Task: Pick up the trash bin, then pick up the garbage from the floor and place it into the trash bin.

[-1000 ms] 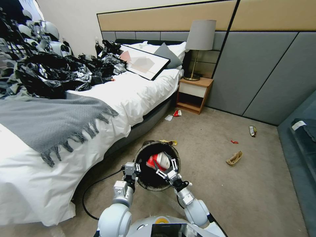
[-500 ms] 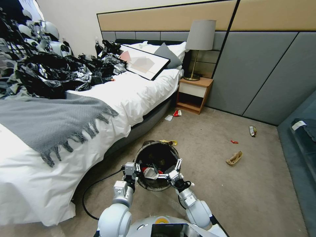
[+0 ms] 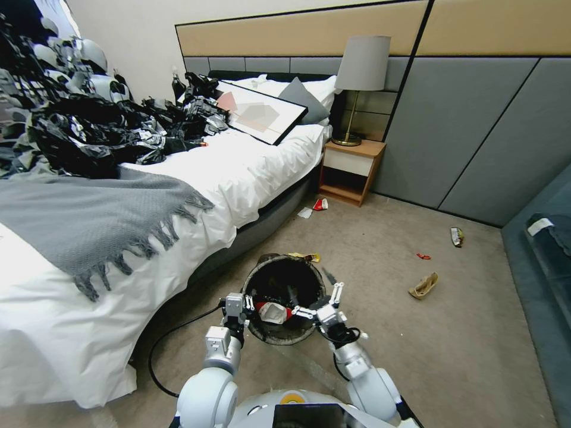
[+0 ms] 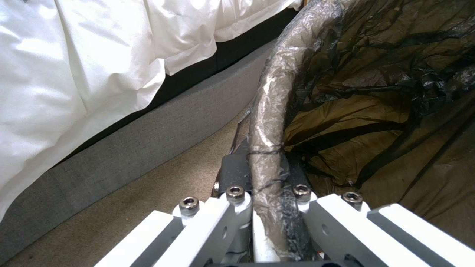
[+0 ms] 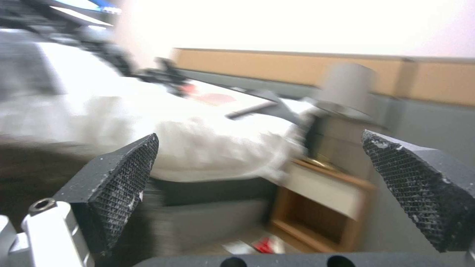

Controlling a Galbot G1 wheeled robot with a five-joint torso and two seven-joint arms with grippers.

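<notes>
Since a second ago the red-and-white crushed carton (image 3: 272, 312) has left the right tool (image 3: 319, 302) and now lies inside the trash bin (image 3: 284, 339), against its near wall. The right tool has pulled back to the bin's right rim, its fingers spread wide with nothing between them; its wrist view shows both pads (image 5: 121, 174) parted and looks toward the nightstand (image 3: 351, 171). The left tool (image 3: 236, 307) has not shifted: it is clamped on the bin's bag-wrapped rim (image 4: 267, 122), holding the bin up beside the bed (image 3: 178, 196).

So the bin is picked up and one piece is in. Much of the garbage remains on the floor: a yellow snack wrapper (image 3: 306, 257) just behind the bin's far rim, a red scrap with white paper (image 3: 315, 206) at the foot of the nightstand, a small red scrap (image 3: 423, 256), a tan paper bag (image 3: 423, 286) out in the open carpet, and a dark wrapper (image 3: 457, 236) near the far wall. I judge the task well short of halfway.
</notes>
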